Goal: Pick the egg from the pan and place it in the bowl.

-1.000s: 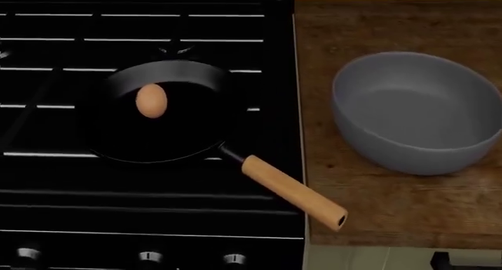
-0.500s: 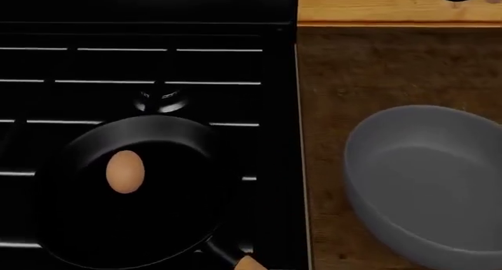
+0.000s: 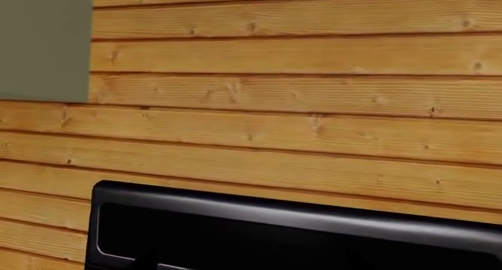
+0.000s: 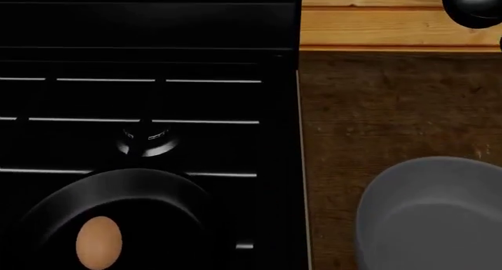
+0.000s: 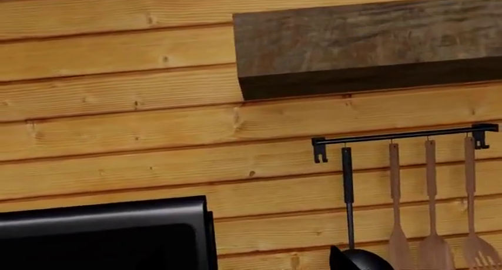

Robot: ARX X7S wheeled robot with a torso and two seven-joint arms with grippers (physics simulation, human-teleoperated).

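**Egg waits in the pan; neither arm has reached the stove**

The egg (image 4: pixel 99 242) lies inside the pan (image 4: pixel 149 190), toward its left half, on the stove (image 4: pixel 149 99) near the front edge of what the head view shows. The bowl (image 4: pixel 431 217) stands on the wooden counter (image 4: pixel 377 111), near its front right corner, with the stove's right edge between it and the pan. Both vessels are cut off by the frame.

Only the dark fingertips of each gripper appear, at the bottom edge of its wrist view, so I can tell that both claws are spread. Both wrist cameras face the plank wall (image 3: pixel 298 105): the right one sees a shelf (image 5: pixel 368 43) and a rail of hanging utensils (image 5: pixel 427 211), which suggests the arms are raised and well apart from the work.

By my reading the task is at its opening, in the approach, with nothing grasped. The next move calls for bringing one arm down over the pan with its claw spread, clearing the pan's rim.

Open room looks generous: the rear burners and the counter behind the bowl hold little, save a dark rounded object (image 4: pixel 471 5) at the far right corner.
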